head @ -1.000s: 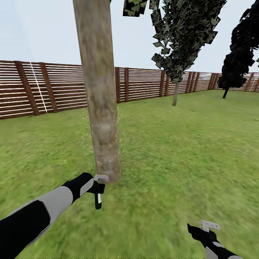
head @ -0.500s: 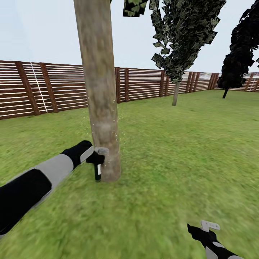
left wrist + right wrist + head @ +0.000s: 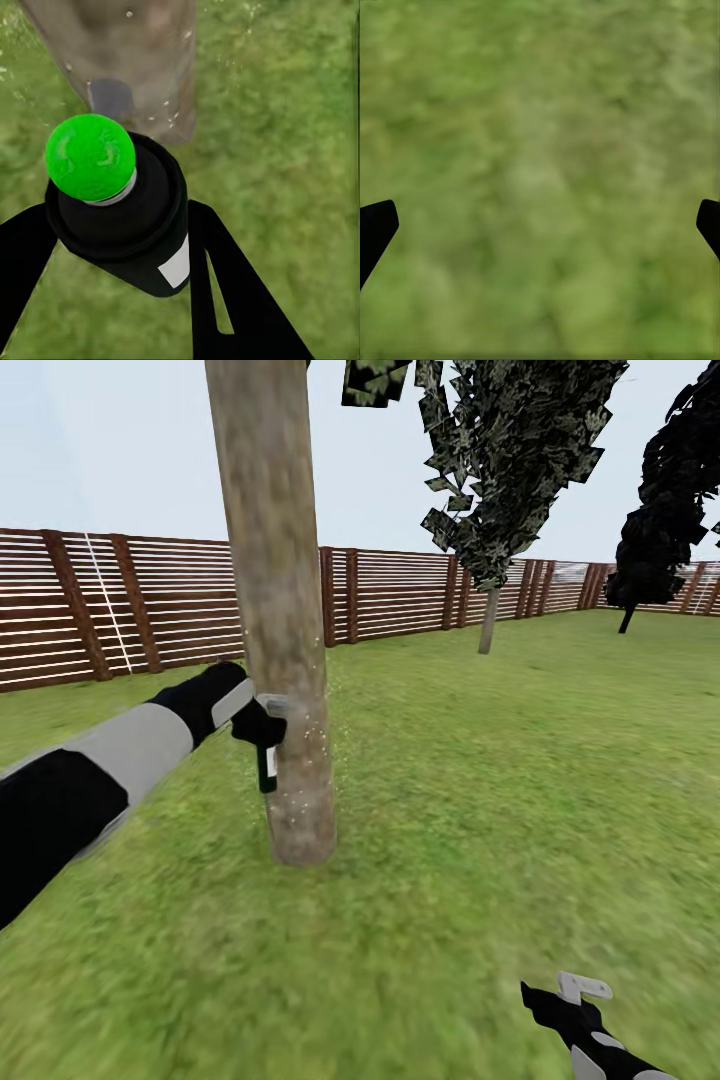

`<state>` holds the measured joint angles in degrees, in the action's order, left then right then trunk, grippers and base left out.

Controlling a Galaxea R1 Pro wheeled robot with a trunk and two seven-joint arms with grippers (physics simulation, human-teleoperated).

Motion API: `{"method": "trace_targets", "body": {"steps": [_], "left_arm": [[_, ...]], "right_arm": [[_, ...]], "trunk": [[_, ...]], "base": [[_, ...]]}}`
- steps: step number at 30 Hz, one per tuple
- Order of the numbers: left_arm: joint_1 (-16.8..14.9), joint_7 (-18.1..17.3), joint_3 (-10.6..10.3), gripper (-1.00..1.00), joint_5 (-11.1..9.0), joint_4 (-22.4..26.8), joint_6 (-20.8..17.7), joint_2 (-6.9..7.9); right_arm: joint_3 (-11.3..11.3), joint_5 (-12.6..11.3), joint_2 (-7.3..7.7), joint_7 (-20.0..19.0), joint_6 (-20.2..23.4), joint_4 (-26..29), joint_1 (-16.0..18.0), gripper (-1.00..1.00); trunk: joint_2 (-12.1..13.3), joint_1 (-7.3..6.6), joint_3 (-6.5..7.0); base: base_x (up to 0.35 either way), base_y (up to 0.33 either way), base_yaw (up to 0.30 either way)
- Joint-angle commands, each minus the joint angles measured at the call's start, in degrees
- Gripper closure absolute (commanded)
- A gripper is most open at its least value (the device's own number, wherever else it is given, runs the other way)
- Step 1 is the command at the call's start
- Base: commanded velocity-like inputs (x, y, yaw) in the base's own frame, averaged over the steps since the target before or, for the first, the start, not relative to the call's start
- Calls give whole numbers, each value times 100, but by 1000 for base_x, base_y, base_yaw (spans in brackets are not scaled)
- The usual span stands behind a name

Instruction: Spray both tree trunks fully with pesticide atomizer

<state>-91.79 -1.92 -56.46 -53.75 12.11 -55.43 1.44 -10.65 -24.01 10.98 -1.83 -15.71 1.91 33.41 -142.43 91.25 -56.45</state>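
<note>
Rising from near the foot of the trunk a second ago, the left gripper (image 3: 262, 722) now sits about a third of the way up the visible tree trunk (image 3: 280, 610), clamped around the sprayer (image 3: 267, 768). Seen from the head, the sprayer hangs lengthwise below the fingers, a dark upright bottle just beside the bark on the trunk's left edge; whether it touches cannot be told. In the left wrist view the sprayer (image 3: 120, 210) shows a bright green tip, not red, aimed at the trunk (image 3: 120, 52) close ahead, with pale droplets speckling the bark. The trunk runs straight up from the sprayer, so further covering likely means travelling along that upright line.

The right gripper (image 3: 578, 1000) hangs low over the grass (image 3: 500, 780), well apart from the tree, fingers spread wide and holding nothing. A thinner-trunked tree (image 3: 488, 620) stands near the fence (image 3: 140, 600). The near tree's crown is cut off above, and its far side is hidden.
</note>
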Motion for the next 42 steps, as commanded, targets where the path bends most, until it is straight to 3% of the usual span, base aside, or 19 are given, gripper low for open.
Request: {"method": "trace_targets", "body": {"steps": [1, 11, 24, 28, 33, 38, 42], "left_arm": [[-112, -19, -32, 100, -4, 10, -18, 1], [-945, -10, -32, 100, -12, 9, -73, -3], [-995, -19, -80, 100, -27, -58, -68, -3], [-967, -30, -92, 100, -30, -423, -58, -9], [-690, -37, -93, 100, -30, -558, -48, -12], [-29, -39, -93, 100, -18, -555, -4, -12], [574, -45, -93, 100, -8, -552, 260, -12]], "right_arm": [[-42, -60, 1, -19, -20, -6, 3, -100], [-42, -60, 1, -19, -20, -6, 1, -100], [-45, -60, 1, -19, -20, -6, 2, -100], [-48, -60, 1, -19, -20, -6, 1, -100], [-45, -55, 1, -19, -20, -6, 1, -100], [-51, -57, -6, -19, -20, -6, 2, -100], [-51, -52, -8, -19, -20, -6, -1, -100]], "trunk": [[-2, 0, -7], [-2, 0, -7], [-2, 0, -7], [-2, 0, -7], [-2, 0, -7], [-2, 0, -7], [-2, 0, -7]], "base": [[0, 0, 0], [0, 0, 0], [0, 0, 0], [0, 0, 0], [0, 0, 0], [0, 0, 0], [0, 0, 0]]}}
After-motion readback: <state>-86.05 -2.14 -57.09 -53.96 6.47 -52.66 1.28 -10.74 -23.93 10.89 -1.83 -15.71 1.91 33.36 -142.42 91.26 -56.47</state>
